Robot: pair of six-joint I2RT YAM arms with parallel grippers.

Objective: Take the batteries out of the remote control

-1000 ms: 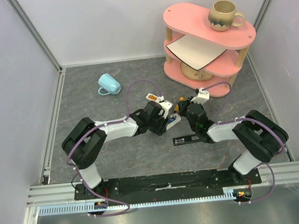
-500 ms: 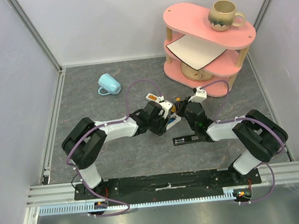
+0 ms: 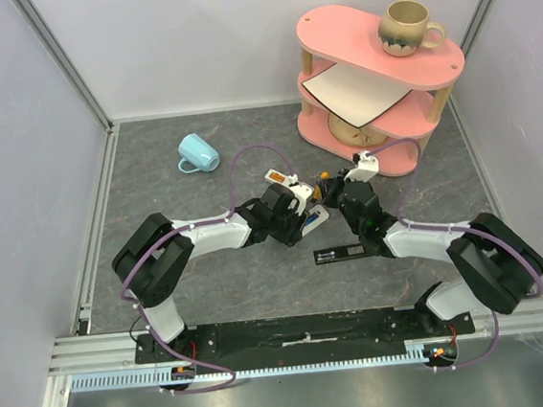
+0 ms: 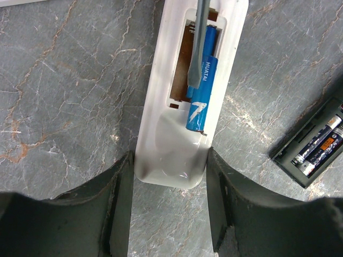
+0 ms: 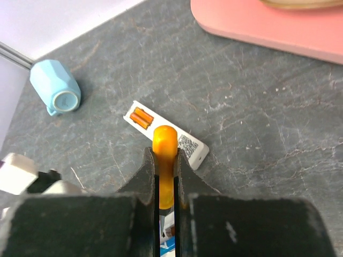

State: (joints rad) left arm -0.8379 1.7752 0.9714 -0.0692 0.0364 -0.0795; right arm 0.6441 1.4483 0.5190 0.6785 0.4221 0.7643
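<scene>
Prying step: on the desk (image 4: 64,80), the white remote (image 4: 166,134) is clamped in the left tool (image 4: 169,176), the right tool (image 5: 166,166) grips the screwdriver (image 5: 164,140), blade on the blue battery (image 4: 202,101) just ahead of the left tool; next, probably lever it out.

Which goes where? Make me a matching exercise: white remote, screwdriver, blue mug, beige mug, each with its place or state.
1 white remote
2 screwdriver
3 blue mug
4 beige mug

A on top of the shelf
B clamped in the right gripper
C lying on its side
D between the fingers of the left gripper

Pairs: 1-D, 2-B, 3-C, 4-A
</scene>
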